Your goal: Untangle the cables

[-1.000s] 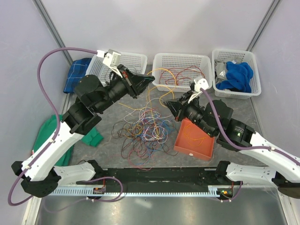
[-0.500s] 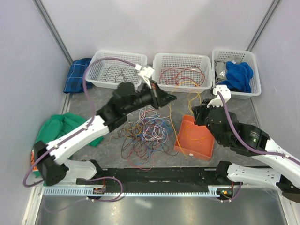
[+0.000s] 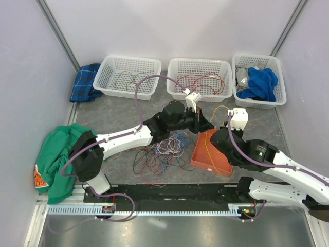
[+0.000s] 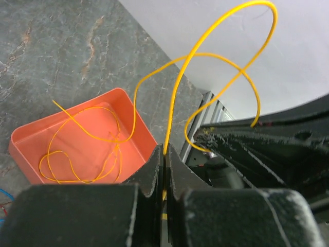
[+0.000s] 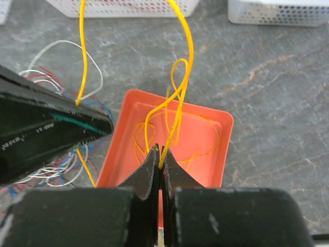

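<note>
Yellow cable, one thin wire, is pinched by both arms at once. The left fingers are closed tight on it, and the wire rises from their tips in two wide loops in the air. The right fingers are likewise closed on a yellow strand just above the orange tray. Loose yellow loops lie in that tray — cannot tell whether they belong to the held wire.

Top view: both arms meet over the tray's far end, right of centre on the grey bench. The other cables lie in a tangle of red, blue, white and purple just left of the tray, partly under the left arm.

Three white baskets along the far wall:
- left basket — dark wires
- middle basket — red and orange wires
- right basket — blue cloth

Green cloth lies at the bench's left edge.
</note>
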Robot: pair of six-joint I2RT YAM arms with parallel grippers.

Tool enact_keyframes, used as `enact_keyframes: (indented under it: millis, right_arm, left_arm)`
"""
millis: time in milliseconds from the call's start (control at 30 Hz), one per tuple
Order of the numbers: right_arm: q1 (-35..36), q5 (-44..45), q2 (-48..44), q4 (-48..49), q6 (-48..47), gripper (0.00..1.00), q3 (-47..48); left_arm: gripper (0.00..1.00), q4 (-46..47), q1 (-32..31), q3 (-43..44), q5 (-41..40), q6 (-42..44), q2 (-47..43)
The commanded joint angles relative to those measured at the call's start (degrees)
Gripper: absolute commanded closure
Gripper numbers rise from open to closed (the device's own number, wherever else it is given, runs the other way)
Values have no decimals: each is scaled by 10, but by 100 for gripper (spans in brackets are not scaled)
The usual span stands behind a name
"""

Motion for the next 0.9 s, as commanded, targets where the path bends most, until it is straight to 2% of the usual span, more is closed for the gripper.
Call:
enact_keyframes:
  millis: [0,167,333,467,667,867]
  right_arm:
    - [0,28,-17,-8,35,100,-17]
    - [0,34,-33,-5,23,100,-17]
    - [0,26,-43,-5,31,100,-38]
    - [0,-2,-51,-5,39,100,-53]
    - [0,-113,-41,8,46,100,-78]
    - [0,-140,-30,35,55,100,-118]
  left_arm:
    - [98,42,0,55,5,1,3]
    - [98,26,0,95,-26,48,-11]
    - [98,18,0,129,-37,63,32]
    - [98,46,0,103,-32,41,61]
    - [98,74,0,59,-46,29,81]
    - [98,78,0,34,-91,49,86]
